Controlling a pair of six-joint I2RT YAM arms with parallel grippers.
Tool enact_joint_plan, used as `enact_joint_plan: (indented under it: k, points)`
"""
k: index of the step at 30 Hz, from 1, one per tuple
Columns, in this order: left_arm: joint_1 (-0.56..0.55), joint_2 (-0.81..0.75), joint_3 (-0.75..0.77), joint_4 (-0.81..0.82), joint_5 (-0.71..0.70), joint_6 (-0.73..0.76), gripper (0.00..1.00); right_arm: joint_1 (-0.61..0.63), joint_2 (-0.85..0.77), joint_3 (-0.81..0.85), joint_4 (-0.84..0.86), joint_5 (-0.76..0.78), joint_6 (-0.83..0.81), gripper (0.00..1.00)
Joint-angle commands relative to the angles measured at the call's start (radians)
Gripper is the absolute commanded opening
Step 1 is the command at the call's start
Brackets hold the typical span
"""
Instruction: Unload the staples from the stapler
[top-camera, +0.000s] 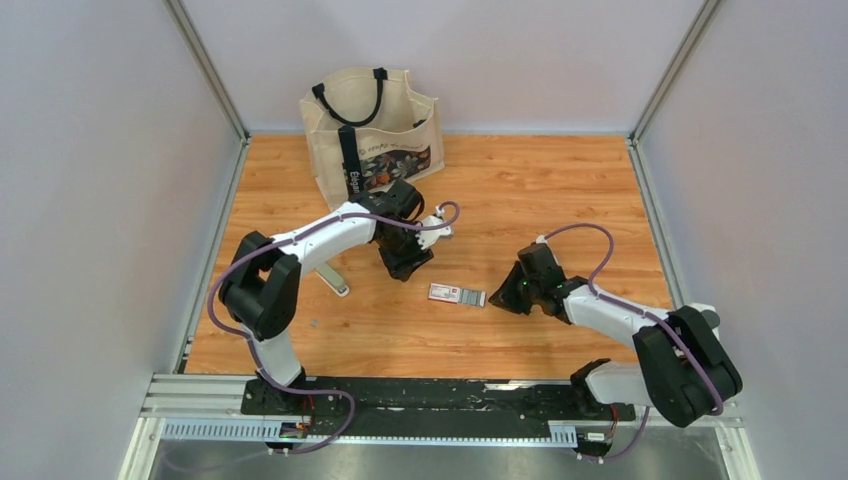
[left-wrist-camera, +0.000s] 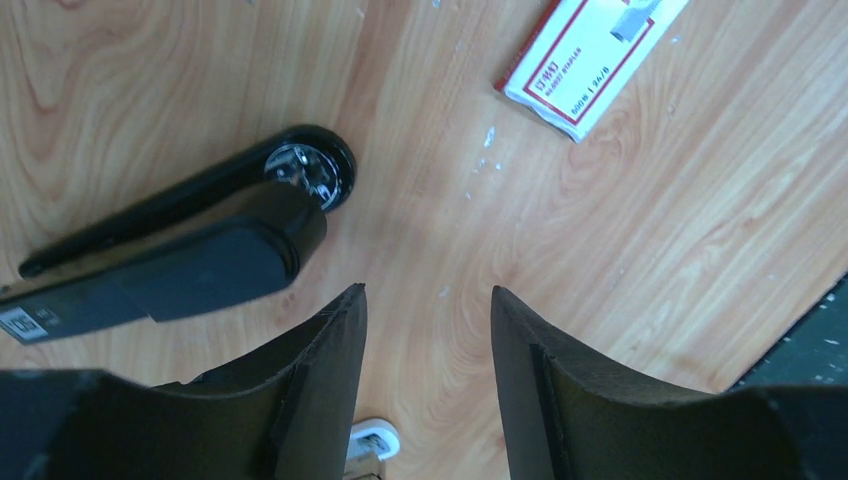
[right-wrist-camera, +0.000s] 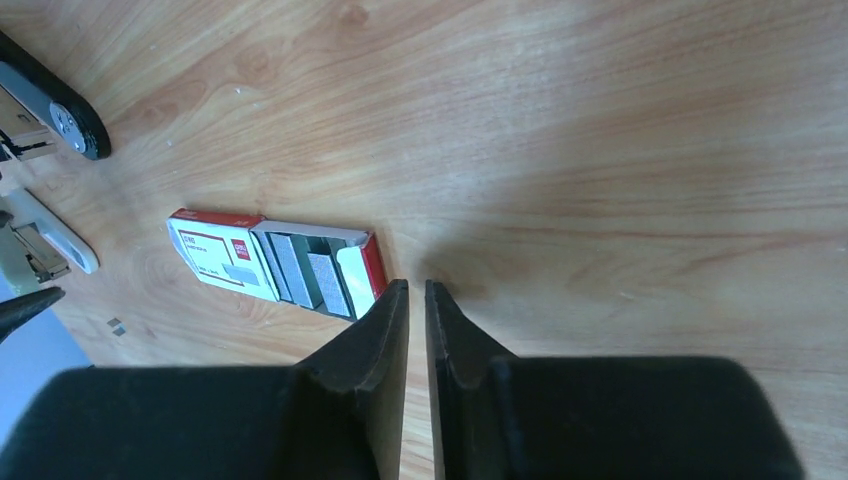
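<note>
Two staplers, one black and one pale, lie on the wood. The black one sits left of my left gripper (left-wrist-camera: 425, 295), and the end of the pale one shows by the left finger. In the top view the pale stapler (top-camera: 335, 280) lies left of the left gripper (top-camera: 405, 268). That gripper is open over bare wood, holding nothing. In the right wrist view the staplers are at the far left. A tiny grey piece of staples (right-wrist-camera: 115, 323) lies loose on the table (top-camera: 314, 323). My right gripper (right-wrist-camera: 417, 285) is all but shut and empty, just right of the packet.
A red-and-white packet (top-camera: 457, 294) lies between the grippers, its drawer slid open with grey strips inside (right-wrist-camera: 310, 275); it also shows in the left wrist view (left-wrist-camera: 590, 60). A beige tote bag (top-camera: 370, 135) stands at the back. Grey walls enclose the table on three sides.
</note>
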Motion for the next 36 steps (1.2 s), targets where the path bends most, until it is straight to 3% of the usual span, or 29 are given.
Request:
enact_joint_plan:
  k: [1, 9, 27, 36]
  points:
    - [-0.030, 0.032, 0.039, 0.060, -0.055, 0.082, 0.57, -0.014, 0.006, -0.024, 0.109, -0.071, 0.032, 0.16]
    - [-0.077, 0.065, 0.016, 0.132, -0.086, 0.128, 0.54, -0.039, 0.038, -0.072, 0.228, -0.123, 0.073, 0.15]
    - [-0.140, 0.143, 0.027, 0.166, -0.146, 0.125, 0.50, -0.087, -0.003, -0.141, 0.296, -0.151, 0.093, 0.11]
    - [-0.160, 0.132, -0.007, 0.171, -0.140, 0.125, 0.50, -0.105, 0.034, -0.167, 0.405, -0.208, 0.129, 0.21]
